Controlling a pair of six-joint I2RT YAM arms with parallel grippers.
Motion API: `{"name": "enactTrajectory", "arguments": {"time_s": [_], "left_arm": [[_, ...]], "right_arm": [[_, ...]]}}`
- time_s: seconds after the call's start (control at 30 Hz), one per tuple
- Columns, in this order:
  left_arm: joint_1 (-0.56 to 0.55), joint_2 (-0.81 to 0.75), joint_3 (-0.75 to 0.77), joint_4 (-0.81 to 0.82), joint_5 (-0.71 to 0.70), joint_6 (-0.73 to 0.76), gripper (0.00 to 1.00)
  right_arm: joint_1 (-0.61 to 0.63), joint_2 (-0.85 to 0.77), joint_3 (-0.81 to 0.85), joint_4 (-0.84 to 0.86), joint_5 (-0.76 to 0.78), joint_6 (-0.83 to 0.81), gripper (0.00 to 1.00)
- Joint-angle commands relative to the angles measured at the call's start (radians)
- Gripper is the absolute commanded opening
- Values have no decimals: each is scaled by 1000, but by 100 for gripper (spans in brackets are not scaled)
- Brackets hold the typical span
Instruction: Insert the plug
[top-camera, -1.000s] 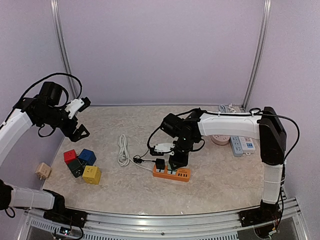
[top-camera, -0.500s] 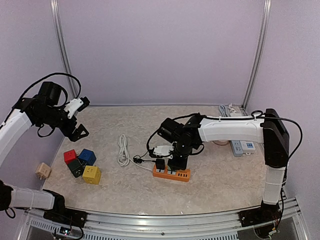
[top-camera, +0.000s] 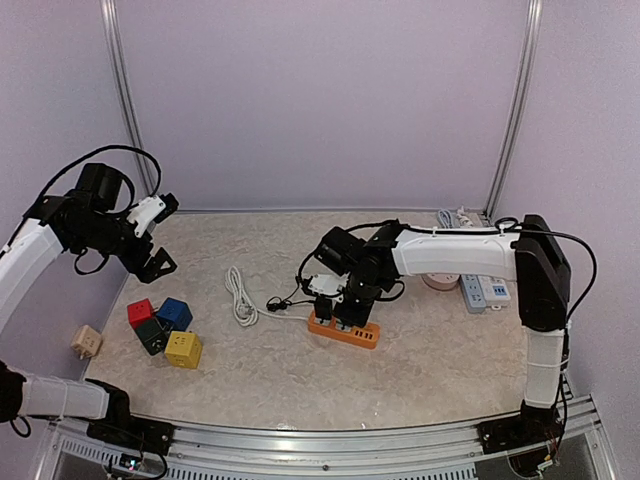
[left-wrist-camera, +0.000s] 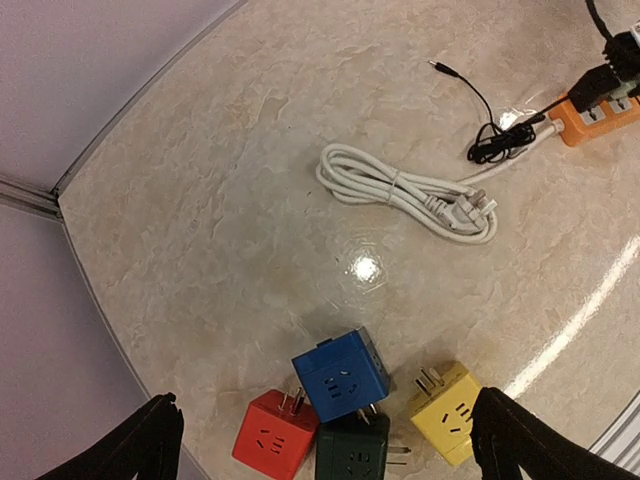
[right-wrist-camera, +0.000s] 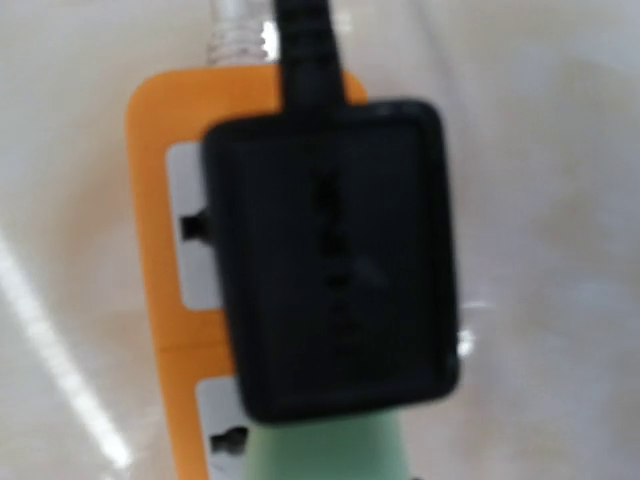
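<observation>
Your right tool (top-camera: 340, 300) clamps the black plug (right-wrist-camera: 335, 255) right over the orange power strip (top-camera: 355, 335) to seat it, while your left tool (top-camera: 165, 233) waits, spread apart, well left of it.

My right tool (top-camera: 338, 303), clamped on the black square plug (right-wrist-camera: 335, 260), is drawing back toward the far wall. The orange plastic power strip (top-camera: 352, 333) is coming along, swinging more askew on the table (top-camera: 450, 350). The coiled white cable (top-camera: 238, 297) is sliding left, its loops twisting.
</observation>
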Motion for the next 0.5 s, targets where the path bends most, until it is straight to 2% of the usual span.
{"name": "enactTrajectory", "arguments": {"time_s": [0.0,0.2,0.47], "left_arm": [[10,-23,3,2,-13,3,99],[13,-30,10,1,-14,4,99],[27,-44,15,-10,-13,6,99]], "right_arm": [[-146,120,-46,7,157,99,0],[-289,205,119,18,134,126,0],[-427,450,508,-82,87,156,0]]}}
